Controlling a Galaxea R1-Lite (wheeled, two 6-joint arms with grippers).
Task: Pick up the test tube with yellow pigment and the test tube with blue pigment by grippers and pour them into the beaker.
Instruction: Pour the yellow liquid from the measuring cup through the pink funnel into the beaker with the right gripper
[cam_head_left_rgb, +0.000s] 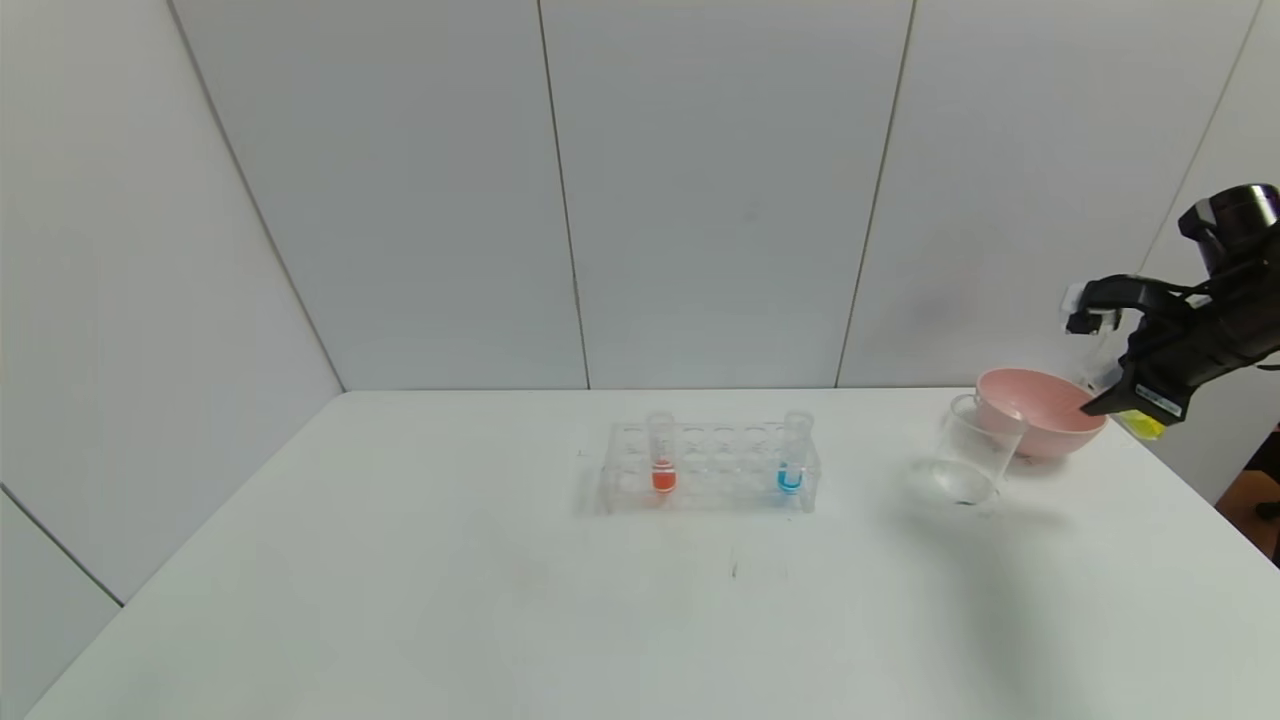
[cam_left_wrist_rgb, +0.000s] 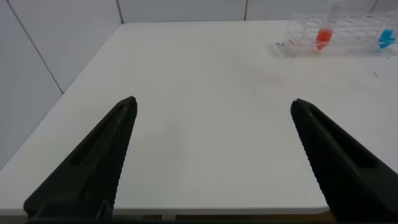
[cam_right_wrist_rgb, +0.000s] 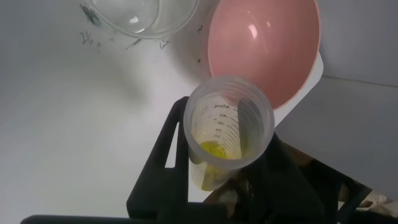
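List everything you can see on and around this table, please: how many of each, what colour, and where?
Table: one, white, filling the foreground.
Tube rack: one, clear, middle of the table.
Orange-red tube: one, standing at the rack's left end.
Blue tube: one, standing at the rack's right end.
Beaker: one, clear, right of the rack, in front of the bowl.
Bowl: one, pink, far right of the table.
Yellow tube: one, clear with yellow liquid, held beside the bowl.
Right gripper: black, shut on the yellow tube.
Left gripper: black, open, over the table's near left part.

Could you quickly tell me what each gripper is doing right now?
Left gripper: open, empty.
Right gripper: shut on the yellow tube, beside the pink bowl.
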